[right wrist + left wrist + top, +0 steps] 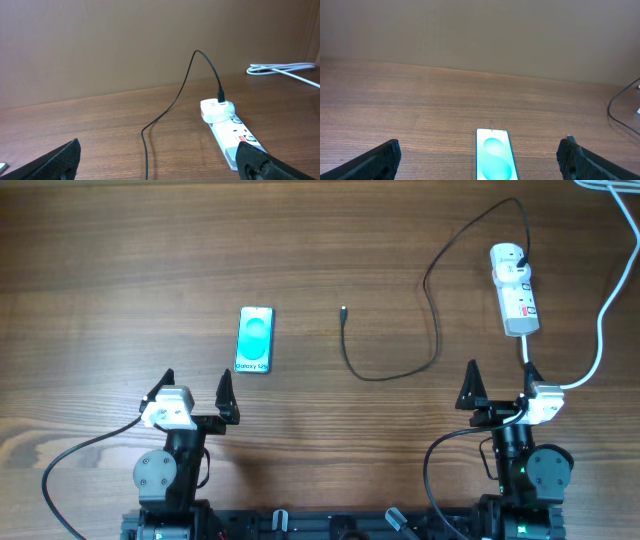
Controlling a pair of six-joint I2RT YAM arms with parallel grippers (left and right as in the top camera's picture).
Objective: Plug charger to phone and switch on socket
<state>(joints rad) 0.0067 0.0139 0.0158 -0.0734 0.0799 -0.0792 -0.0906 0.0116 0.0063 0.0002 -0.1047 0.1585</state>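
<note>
The phone (255,339) lies flat on the table with its teal screen up, just beyond my left gripper (196,390), which is open and empty. The phone also shows in the left wrist view (494,155) between the fingers' line. The charger's black cable (432,310) runs from an adapter on the socket (514,290) in a loop to its free plug tip (343,310), right of the phone. My right gripper (498,388) is open and empty, below the socket. In the right wrist view the socket (235,135) and cable (165,117) lie ahead of it.
A thick white cable (610,300) runs from the socket's near end up the table's right side to the back right corner, close to my right arm. It also shows in the right wrist view (285,67).
</note>
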